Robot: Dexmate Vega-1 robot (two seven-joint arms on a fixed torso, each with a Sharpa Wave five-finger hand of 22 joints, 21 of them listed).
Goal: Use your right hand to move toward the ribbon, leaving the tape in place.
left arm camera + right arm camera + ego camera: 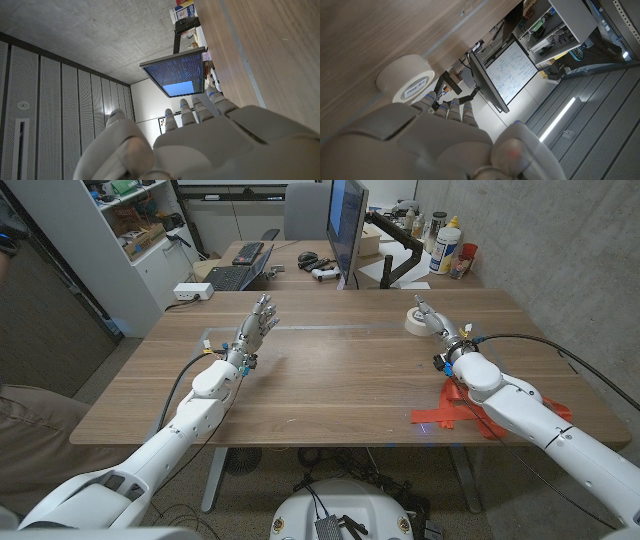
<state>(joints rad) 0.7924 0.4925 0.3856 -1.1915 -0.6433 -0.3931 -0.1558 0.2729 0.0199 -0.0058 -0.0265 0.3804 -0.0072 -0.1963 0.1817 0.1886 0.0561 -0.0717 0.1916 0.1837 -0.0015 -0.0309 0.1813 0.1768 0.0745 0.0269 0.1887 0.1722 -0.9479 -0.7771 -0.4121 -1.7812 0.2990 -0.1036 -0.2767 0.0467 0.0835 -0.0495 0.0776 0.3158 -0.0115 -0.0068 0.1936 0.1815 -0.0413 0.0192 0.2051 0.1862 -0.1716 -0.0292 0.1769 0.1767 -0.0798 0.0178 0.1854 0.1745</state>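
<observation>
A white roll of tape (412,320) lies flat on the far right of the wooden table (330,380); it shows as a wide white ring (405,80) in the right wrist view. My right hand (440,330) is raised well above the table near the roll, holding nothing. A red ribbon (452,412) lies crumpled near the table's front right edge, partly under my right forearm. My left hand (256,326) is raised over the table's left half, fingers (192,107) apart and empty.
A monitor (347,225), a keyboard (247,252) and a game controller (322,273) stand on the desk behind. Bottles (446,245) sit at the back right and a power strip (192,291) at the back left. A person's leg (25,420) shows at the left edge.
</observation>
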